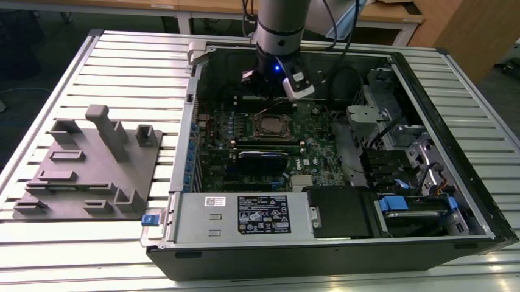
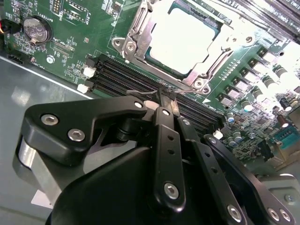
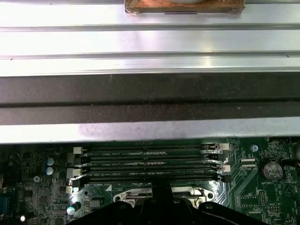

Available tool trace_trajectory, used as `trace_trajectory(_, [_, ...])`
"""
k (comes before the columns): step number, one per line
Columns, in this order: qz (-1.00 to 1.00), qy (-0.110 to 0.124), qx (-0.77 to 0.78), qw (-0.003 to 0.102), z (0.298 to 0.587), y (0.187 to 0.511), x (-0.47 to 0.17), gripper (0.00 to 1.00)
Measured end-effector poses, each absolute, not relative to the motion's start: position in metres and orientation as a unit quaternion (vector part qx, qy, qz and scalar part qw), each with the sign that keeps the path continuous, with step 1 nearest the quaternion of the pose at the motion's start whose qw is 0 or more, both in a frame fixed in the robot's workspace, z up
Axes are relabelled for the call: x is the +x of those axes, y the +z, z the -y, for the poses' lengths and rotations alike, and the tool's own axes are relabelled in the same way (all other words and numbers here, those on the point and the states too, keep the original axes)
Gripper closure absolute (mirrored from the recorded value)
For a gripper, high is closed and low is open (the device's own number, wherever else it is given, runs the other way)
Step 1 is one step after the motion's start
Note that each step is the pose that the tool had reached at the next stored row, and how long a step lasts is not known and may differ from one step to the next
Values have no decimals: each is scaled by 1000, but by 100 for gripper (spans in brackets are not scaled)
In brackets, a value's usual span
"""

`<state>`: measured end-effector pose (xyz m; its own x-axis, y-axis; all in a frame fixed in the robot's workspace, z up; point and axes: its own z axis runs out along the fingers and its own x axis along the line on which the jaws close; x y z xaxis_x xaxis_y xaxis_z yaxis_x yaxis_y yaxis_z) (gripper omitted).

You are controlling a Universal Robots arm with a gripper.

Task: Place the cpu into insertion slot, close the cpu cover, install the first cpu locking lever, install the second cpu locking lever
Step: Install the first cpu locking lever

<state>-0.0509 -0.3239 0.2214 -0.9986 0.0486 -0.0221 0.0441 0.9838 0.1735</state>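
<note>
Arm over open case. I am holding the arm (image 1: 281, 30) above the open computer case (image 1: 455, 103), which is lying on the ribbed surface (image 1: 130, 67). In the second wrist view the gripper (image 2: 164, 96) is keeping its fingers drawn together, with the tips hanging over the memory slots (image 2: 122, 75) just beside a thin wire lever (image 2: 140, 93); I cannot tell whether they are pinching it. The cpu (image 2: 180, 40) is sitting in the insertion slot (image 1: 255, 126), and the cpu cover (image 2: 138, 35) is lying flat around its pale top.
</note>
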Motion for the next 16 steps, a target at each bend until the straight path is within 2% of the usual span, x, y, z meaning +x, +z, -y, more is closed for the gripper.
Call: trace_trajectory(16, [-996,85,23,13,321,221,-40,89])
